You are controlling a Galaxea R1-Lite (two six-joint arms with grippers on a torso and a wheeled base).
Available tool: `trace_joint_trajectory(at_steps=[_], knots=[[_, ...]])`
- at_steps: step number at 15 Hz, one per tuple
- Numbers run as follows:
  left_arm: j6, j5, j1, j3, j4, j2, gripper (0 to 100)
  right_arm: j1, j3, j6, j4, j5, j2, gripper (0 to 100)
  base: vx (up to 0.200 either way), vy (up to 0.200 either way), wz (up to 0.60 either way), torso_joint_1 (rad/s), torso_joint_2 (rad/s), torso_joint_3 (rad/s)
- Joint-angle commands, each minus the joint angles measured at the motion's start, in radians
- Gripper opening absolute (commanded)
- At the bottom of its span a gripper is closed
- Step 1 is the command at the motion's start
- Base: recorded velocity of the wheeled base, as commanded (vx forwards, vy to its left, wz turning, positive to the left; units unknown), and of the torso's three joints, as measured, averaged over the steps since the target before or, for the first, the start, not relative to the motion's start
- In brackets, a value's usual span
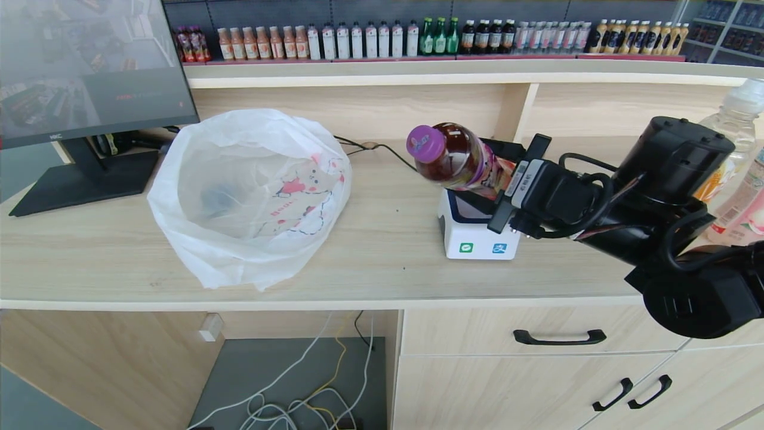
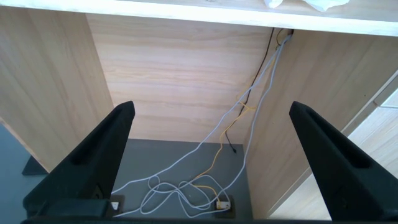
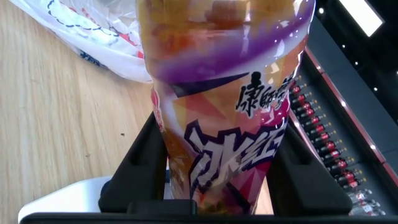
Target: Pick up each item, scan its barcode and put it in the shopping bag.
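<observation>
My right gripper (image 1: 498, 185) is shut on a dark tea bottle (image 1: 456, 158) with a purple cap, held on its side just above the white barcode scanner (image 1: 477, 230) on the counter. In the right wrist view the bottle (image 3: 230, 118) with its purple and orange label sits between the black fingers (image 3: 140, 165). The white plastic shopping bag (image 1: 250, 191) stands open on the counter to the left of the scanner. My left gripper (image 2: 211, 162) hangs open below the counter, over the floor cables.
A monitor (image 1: 89, 65) stands at the counter's back left. More bottles (image 1: 737, 167) stand at the right edge behind my right arm. A raised shelf with a cubby runs along the back, with a cable (image 1: 382, 149) lying near the bag. Drawers (image 1: 558, 337) are below.
</observation>
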Motion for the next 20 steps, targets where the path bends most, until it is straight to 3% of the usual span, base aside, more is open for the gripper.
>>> trace_joint_trajectory(at_steps=[1, 7, 10, 13, 18, 20], knots=[[0.001, 0.000, 0.000, 0.000, 0.000, 0.000, 100, 0.005, -0.004, 0.000, -0.001, -0.002, -0.005, 0, 0.000, 0.000, 0.00, 0.000, 0.00, 0.000], [0.000, 0.000, 0.000, 0.000, 0.000, 0.000, 100, 0.017, -0.004, 0.004, -0.001, -0.008, -0.011, 0, 0.000, 0.000, 0.00, 0.000, 0.00, 0.000], [0.000, 0.000, 0.000, 0.000, 0.000, 0.000, 100, 0.032, -0.009, 0.070, -0.009, -0.062, -0.020, 0, 0.000, 0.000, 0.00, 0.000, 0.00, 0.000], [0.000, 0.000, 0.000, 0.000, 0.000, 0.000, 100, 0.058, -0.049, 0.231, -0.052, -0.160, -0.022, 0, 0.000, 0.000, 0.00, 0.000, 0.00, 0.000], [0.001, 0.000, 0.000, 0.000, 0.000, 0.000, 100, 0.135, 0.007, 0.639, -0.355, -0.500, 0.046, 0, 0.000, 0.000, 0.00, 0.000, 0.00, 0.000], [0.001, 0.000, 0.000, 0.000, 0.000, 0.000, 100, 0.153, 0.043, 0.718, -0.402, -0.546, 0.050, 0, 0.000, 0.000, 0.00, 0.000, 0.00, 0.000]])
